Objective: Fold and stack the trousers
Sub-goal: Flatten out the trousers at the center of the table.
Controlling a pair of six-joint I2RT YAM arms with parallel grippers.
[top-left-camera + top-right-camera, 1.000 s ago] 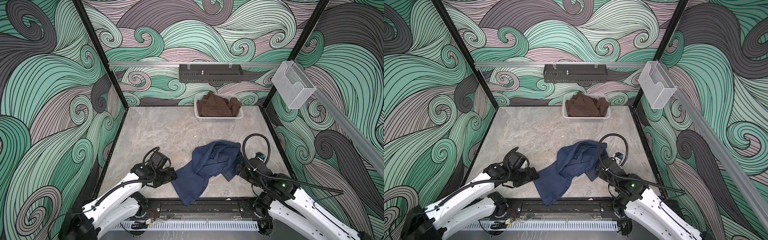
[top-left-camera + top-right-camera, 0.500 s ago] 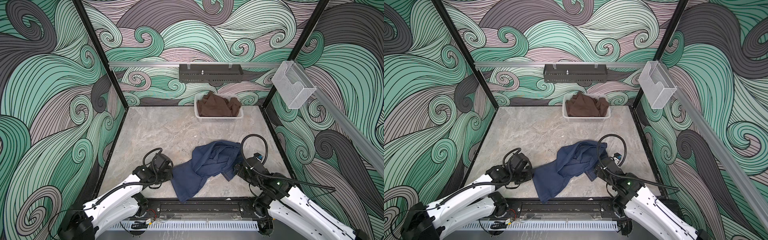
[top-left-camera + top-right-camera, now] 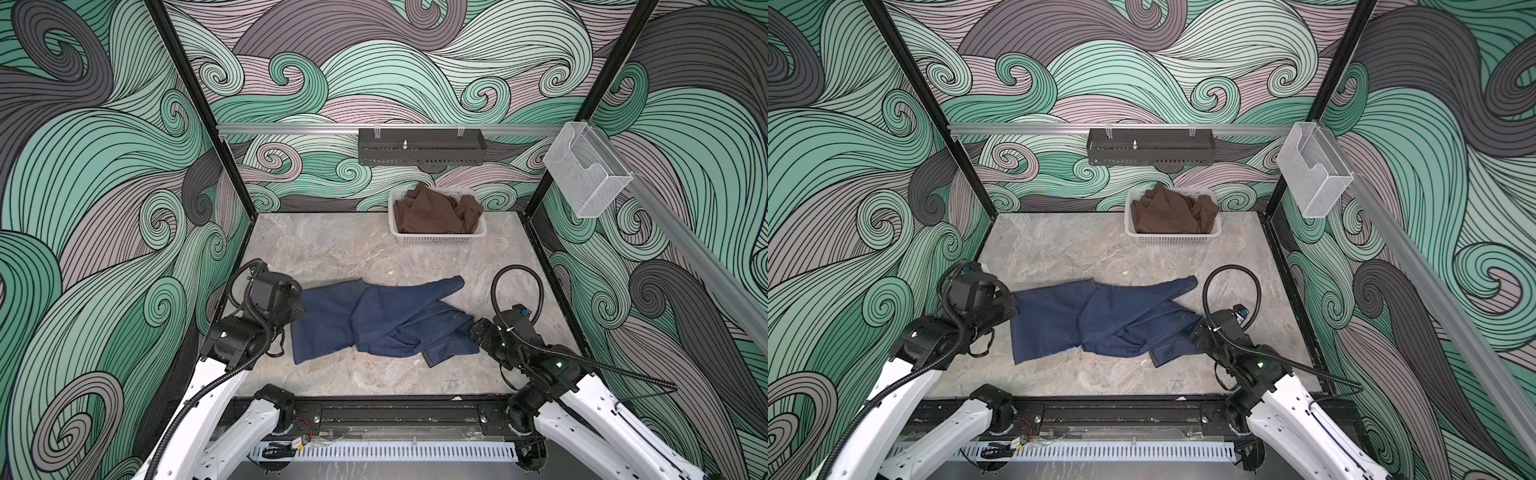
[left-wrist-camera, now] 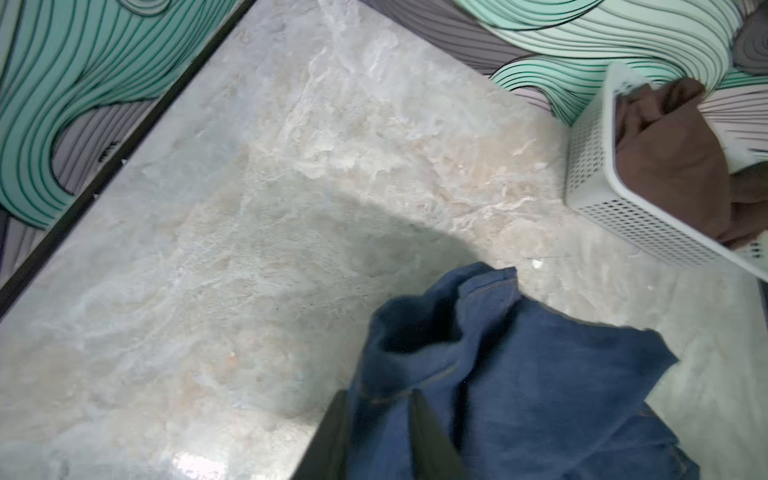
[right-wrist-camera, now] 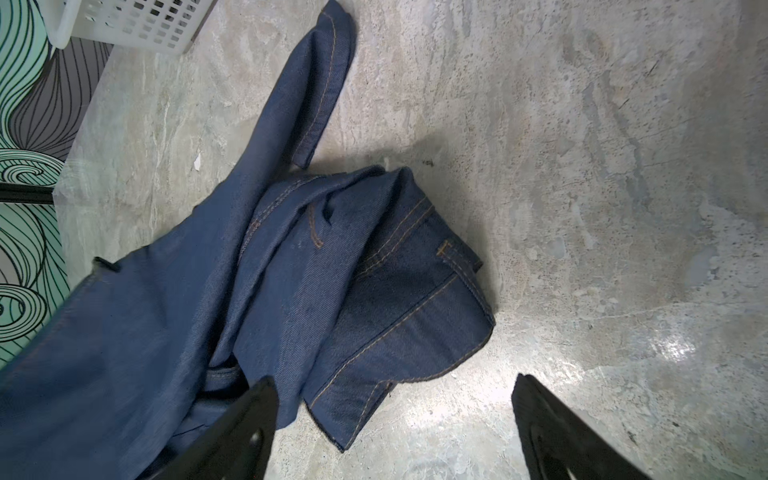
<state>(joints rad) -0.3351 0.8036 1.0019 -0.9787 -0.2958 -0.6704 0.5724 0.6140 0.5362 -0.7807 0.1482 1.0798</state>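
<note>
The trousers (image 3: pixel 374 320) (image 3: pixel 1096 320) are dark blue denim with tan stitching, lying stretched left to right across the near half of the marble table (image 3: pixel 332 249). My left gripper (image 3: pixel 300 309) (image 3: pixel 1013 307) is at their left end. In the left wrist view it (image 4: pixel 380 401) is shut on a fold of the denim (image 4: pixel 519 395), which sits between the two fingers. My right gripper (image 3: pixel 473 332) (image 3: pixel 1194 332) hovers at the bunched waist end. Its jaws (image 5: pixel 392 382) stand wide open, one finger over the cloth (image 5: pixel 291 270), nothing gripped.
A white perforated basket (image 3: pixel 436 240) (image 3: pixel 1171 239) (image 4: pixel 602 166) (image 5: pixel 124 25) holding a brown garment (image 3: pixel 432 212) stands at the back against the wall. A black shelf (image 3: pixel 419 149) hangs above it. A clear holder (image 3: pixel 582 178) is mounted on the right rail.
My left gripper closed on the trouser leg and pulled it left and away, drawing the crumpled heap out into a long strip. The right gripper stayed open near the waist end.
</note>
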